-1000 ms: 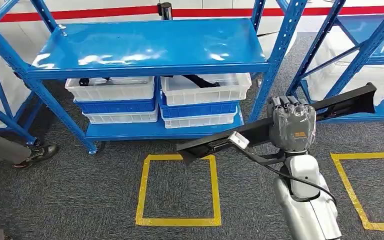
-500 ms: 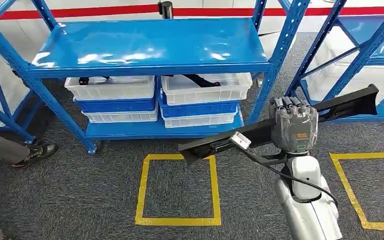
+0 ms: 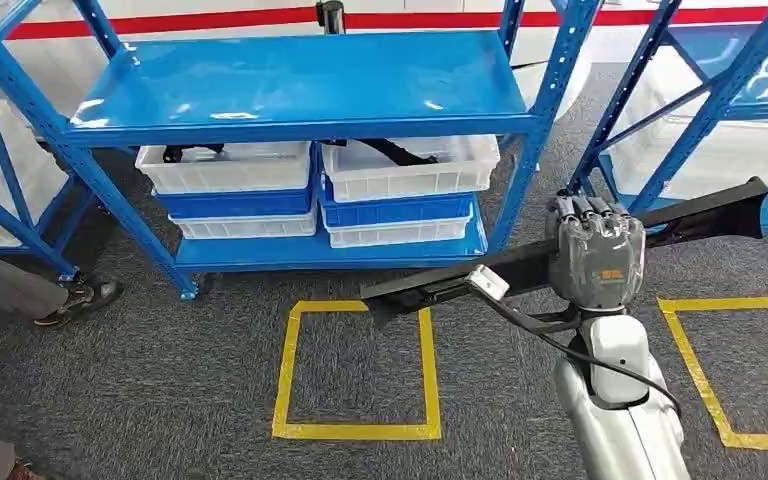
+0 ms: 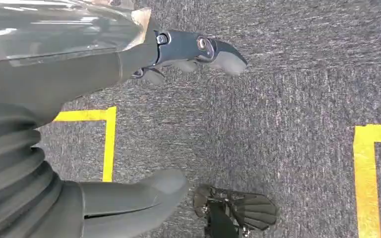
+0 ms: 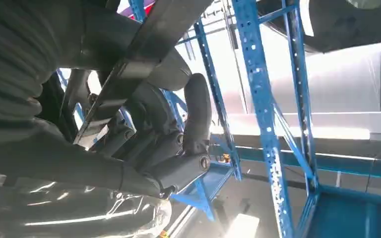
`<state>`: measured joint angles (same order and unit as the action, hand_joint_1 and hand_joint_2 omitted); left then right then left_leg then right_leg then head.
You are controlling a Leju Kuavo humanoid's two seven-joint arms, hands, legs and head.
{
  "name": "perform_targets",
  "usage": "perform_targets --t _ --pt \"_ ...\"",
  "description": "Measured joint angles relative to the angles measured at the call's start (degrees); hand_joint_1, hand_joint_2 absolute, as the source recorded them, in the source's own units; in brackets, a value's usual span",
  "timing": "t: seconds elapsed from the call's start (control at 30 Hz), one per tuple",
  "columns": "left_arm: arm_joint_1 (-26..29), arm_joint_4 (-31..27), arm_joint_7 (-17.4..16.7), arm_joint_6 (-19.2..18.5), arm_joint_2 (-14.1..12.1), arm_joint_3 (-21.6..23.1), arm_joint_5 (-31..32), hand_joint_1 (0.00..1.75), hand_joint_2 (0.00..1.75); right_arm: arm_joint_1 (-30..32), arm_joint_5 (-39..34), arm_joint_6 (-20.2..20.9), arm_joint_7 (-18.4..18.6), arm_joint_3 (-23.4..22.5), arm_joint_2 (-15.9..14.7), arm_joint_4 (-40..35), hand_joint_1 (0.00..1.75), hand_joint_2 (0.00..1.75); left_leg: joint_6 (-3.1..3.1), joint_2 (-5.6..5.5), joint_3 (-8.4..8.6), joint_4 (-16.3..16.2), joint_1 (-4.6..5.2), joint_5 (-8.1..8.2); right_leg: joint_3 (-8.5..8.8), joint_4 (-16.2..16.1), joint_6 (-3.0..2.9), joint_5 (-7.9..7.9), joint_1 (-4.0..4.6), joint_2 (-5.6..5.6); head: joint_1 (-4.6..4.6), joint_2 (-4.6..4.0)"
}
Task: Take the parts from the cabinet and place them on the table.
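Note:
In the head view my right hand (image 3: 598, 258) grips a long black bar-shaped part (image 3: 440, 285) near its middle, held level above the carpet in front of the blue cabinet (image 3: 300, 85). The bar runs from above the yellow floor square out to the right, past the neighbouring rack. The right wrist view shows the hand (image 5: 149, 139) wrapped around the bar (image 5: 144, 54). More black parts (image 3: 390, 152) lie in white bins (image 3: 410, 170) on the cabinet's low shelf. My left hand (image 4: 94, 74) hangs over the carpet, thumb and fingers apart, holding nothing.
A yellow taped square (image 3: 355, 370) marks the floor before the cabinet, and another (image 3: 730, 370) lies to the right. A second blue rack (image 3: 720, 90) stands at the right. A person's shoe (image 3: 80, 298) and leg are at the left edge.
The whole picture has shifted a little, so the camera moved. My right hand still holds the black bar in much the same pose.

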<state>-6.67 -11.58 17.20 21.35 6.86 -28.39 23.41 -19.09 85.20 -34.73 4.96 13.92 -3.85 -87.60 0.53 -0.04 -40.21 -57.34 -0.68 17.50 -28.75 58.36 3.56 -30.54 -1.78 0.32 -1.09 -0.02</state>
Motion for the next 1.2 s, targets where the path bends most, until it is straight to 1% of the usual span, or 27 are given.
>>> perform_targets --t 0.03,0.07,0.13,0.2,0.23,0.27,0.3,0.37,0.4,0.43,0.47,0.53,0.57,0.6,0.63,0.67,0.73,0.8,0.87,0.9,0.93,0.97,1.0,1.07,1.1,1.13,1.2 --pt "0.1 0.0 0.0 0.0 0.0 0.0 0.0 0.0 1.75 -0.1 0.0 0.0 0.0 0.0 0.1 0.0 1.62 1.75 -0.17 0.0 -0.03 0.4 -0.16 -0.54 -0.25 0.1 -0.61 0.35 0.08 -0.04 0.0 0.0" --pt "0.3 0.0 0.0 0.0 -0.1 -0.1 0.0 0.0 1.75 -0.2 0.0 0.0 0.0 0.0 0.1 -0.1 1.62 1.75 -0.41 0.01 -0.51 0.3 -0.54 -0.75 -0.88 -0.1 -1.73 1.08 -0.53 -0.23 -0.06 0.0" --pt "0.4 0.0 0.0 0.0 0.0 -0.1 0.0 0.0 1.75 -0.3 0.0 0.3 0.0 0.0 0.3 -0.1 1.62 1.75 -0.81 -0.12 -2.41 -5.2 -0.56 7.02 -1.99 -0.1 -3.27 2.54 -0.26 -0.34 -0.22 0.0" --pt "0.4 0.0 0.0 0.0 0.0 -0.1 0.0 0.0 1.75 -0.3 0.0 0.5 0.0 0.0 0.3 -0.1 1.62 1.75 -1.08 -0.1 -5.1 -15.3 -0.59 13.23 -3.66 0.0 -3.56 3.76 0.05 -0.35 -0.3 0.0" --pt "0.4 0.0 0.0 0.0 0.0 -0.1 0.0 0.0 1.75 -0.2 0.0 0.5 0.0 0.0 0.3 -0.1 1.62 1.75 -1.06 -0.11 -5.72 -19.3 -0.57 14.81 -4.48 0.1 -3.56 4.35 0.2 -0.36 -0.28 0.0" --pt "0.4 0.0 0.0 0.0 0.0 -0.1 0.0 0.0 1.75 -0.1 0.0 0.5 -0.1 0.0 0.3 -0.1 1.62 1.75 -0.91 -0.11 -4.99 -20.5 -0.56 14.66 -5.29 0.1 -3.51 4.92 0.36 -0.37 -0.31 0.0" --pt "0.4 0.0 0.0 0.0 0.0 -0.1 0.0 0.0 1.75 -0.1 0.0 0.5 -0.1 0.0 0.3 -0.1 1.62 1.75 -0.61 -0.1 -2.99 -19.0 -0.55 13.61 -5.87 0.1 -3.46 5.42 0.49 -0.35 -0.35 0.0" --pt "0.4 0.0 0.0 0.0 0.0 -0.1 0.0 0.0 1.75 -0.2 0.0 0.5 -0.1 0.0 0.3 -0.1 1.62 1.75 0.51 -0.17 4.46 -10.0 -0.25 11.09 -6.72 0.1 -3.19 6.24 0.76 -0.28 -0.33 0.0" --pt "0.2 -0.2 0.0 0.0 -0.1 -0.1 0.0 0.0 1.75 -0.2 0.0 0.5 -0.1 0.0 0.4 -0.1 1.62 1.75 1.35 -0.45 8.49 -5.0 0.05 11.25 -6.83 0.1 -3.08 6.58 0.51 -0.31 -0.35 0.0" --pt "0.1 -0.3 0.0 0.0 -0.2 -0.1 0.0 0.0 1.75 -0.2 0.0 0.5 -0.1 0.0 0.4 -0.2 1.62 1.75 1.82 -0.35 11.1 -1.1 0.56 12.46 -7.12 0.1 -2.74 6.97 1.14 -0.24 -0.28 0.0" --pt "0.0 -0.3 0.0 0.0 -0.2 -0.1 0.1 0.0 1.75 -0.3 0.0 0.5 -0.1 0.0 0.4 -0.2 1.62 1.75 1.57 -0.26 11.08 -0.8 0.6 12.31 -7.21 0.1 -2.13 7.42 0.93 -0.4 -0.22 0.0" --pt "0.0 -0.3 0.0 0.0 -0.2 -0.1 0.1 0.0 1.75 -0.3 0.0 0.5 -0.1 0.0 0.5 -0.2 1.62 1.75 1.99 -0.26 10.68 -0.7 1.17 11.74 -7.24 -0.3 -1.22 8.31 0.5 -0.47 -0.48 0.0" --pt "0.1 -0.3 0.0 0.0 -0.2 -0.1 0.1 0.0 1.75 -0.3 0.0 0.5 -0.1 0.0 0.5 -0.2 1.62 1.75 2.4 -0.08 10.16 0.3 0.97 10.56 -7.55 -0.5 -0.89 8.67 0.94 -0.38 -0.46 0.0" --pt "0.0 -0.3 0.0 0.0 -0.1 -0.1 0.1 0.0 1.75 -0.3 0.0 0.5 -0.1 0.0 0.4 -0.2 1.62 1.75 2.37 0.34 10.23 0.9 0.68 9.56 -8.24 0.5 -1.05 7.37 0.79 -0.42 -0.46 0.0" --pt "-0.1 -0.3 0.0 0.0 -0.1 -0.2 0.1 0.0 1.75 -0.5 0.0 0.6 -0.1 -0.1 0.4 -0.2 1.62 1.75 2.9 0.28 9.3 1.0 0.67 8.81 -9.58 2.9 -1.67 4.42 0.94 -0.4 -0.15 0.0" --pt "-0.1 -0.3 0.0 0.0 -0.1 -0.2 0.1 0.0 1.75 -0.5 0.0 0.6 -0.1 -0.1 0.4 -0.2 1.62 1.75 2.88 0.36 8.34 1.0 0.69 8.16 -10.78 7.1 -2.09 1.13 0.86 -0.39 0.02 0.0" --pt "-0.1 -0.3 0.0 0.0 0.0 -0.2 0.1 0.0 1.75 -0.3 0.0 0.6 -0.1 -0.1 0.4 -0.2 1.62 1.75 2.88 0.49 6.54 0.9 0.71 6.84 -12.58 15.0 -1.83 -2.53 0.82 -0.39 0.0 0.0" --pt "-0.1 -0.3 0.0 0.0 0.0 -0.2 0.1 0.0 1.75 -0.3 0.0 0.6 -0.1 -0.1 0.3 -0.2 1.62 1.75 2.61 0.63 4.79 0.9 0.65 5.53 -11.27 16.9 -0.38 -0.85 0.71 -0.39 0.05 0.0" --pt "-0.1 -0.3 0.0 0.0 0.1 -0.2 0.1 0.0 1.75 -0.3 0.0 0.6 -0.1 -0.1 0.3 -0.2 1.62 1.75 2.08 0.67 3.12 0.5 0.54 4.36 -5.16 9.5 1.04 2.74 0.44 -0.41 0.02 0.0" --pt "-0.1 -0.3 0.1 -0.1 0.1 -0.2 0.1 0.0 1.75 -0.4 0.0 0.6 -0.1 0.0 0.3 -0.2 1.62 1.75 1.72 0.64 2.59 0.0 0.6 3.97 -1.26 3.8 0.94 2.29 0.16 -0.44 0.05 0.0" --pt "-0.1 -0.3 0.5 -0.1 0.0 -0.2 0.1 0.0 1.75 -0.5 0.0 0.6 -0.1 0.0 0.3 -0.2 1.62 1.75 1.41 0.61 1.87 -0.3 0.8 3.8 2.0 -0.3 0.18 -0.21 0.72 -0.38 0.22 0.0" --pt "-0.1 -0.3 0.8 -0.2 0.1 -0.2 0.0 0.0 1.75 -0.3 0.0 0.5 0.0 0.0 0.3 -0.4 1.62 1.75 1.06 0.57 1.84 -0.4 0.89 3.47 1.5 -1.0 -0.72 -0.56 1.31 -0.26 0.0 0.0" --pt "-0.1 -0.3 1.2 -0.1 0.1 -0.2 0.0 0.0 1.75 -0.3 0.0 0.5 0.0 0.0 0.2 -0.4 1.62 1.75 0.86 0.58 1.82 -0.5 0.98 3.17 0.93 -1.2 -1.03 -0.56 1.0 -0.3 0.05 0.0" --pt "0.2 -0.3 1.8 0.2 0.1 -0.2 0.1 0.0 1.75 -0.1 0.0 0.5 0.0 0.0 0.1 -0.5 1.62 1.75 0.11 0.58 1.61 -0.3 0.57 2.37 0.66 -1.1 -2.57 0.05 0.8 -0.34 0.0 0.0" --pt "0.3 -0.3 2.0 0.3 0.0 -0.3 0.1 0.0 1.75 -0.1 0.0 0.5 0.0 0.0 0.1 -0.5 1.62 1.75 -0.2 0.47 1.2 -0.8 0.22 3.18 0.52 -1.2 -3.25 0.57 0.55 -0.45 0.05 0.0" --pt "0.4 -0.3 2.1 0.3 0.0 -0.3 0.1 0.0 1.75 -0.1 0.0 0.5 0.0 0.0 0.1 -0.6 1.62 1.75 -0.47 0.41 0.45 -2.7 0.19 6.15 0.38 -1.1 -4.01 1.06 0.55 -0.47 -0.15 0.0" --pt "0.5 -0.3 2.1 0.4 0.1 -0.5 0.1 0.0 1.75 0.0 0.0 0.5 0.0 -0.2 0.1 -0.7 1.62 1.75 -1.07 0.18 -2.22 -10.7 -0.01 12.1 -0.54 -1.0 -4.24 1.83 0.59 -0.45 -0.24 0.0"
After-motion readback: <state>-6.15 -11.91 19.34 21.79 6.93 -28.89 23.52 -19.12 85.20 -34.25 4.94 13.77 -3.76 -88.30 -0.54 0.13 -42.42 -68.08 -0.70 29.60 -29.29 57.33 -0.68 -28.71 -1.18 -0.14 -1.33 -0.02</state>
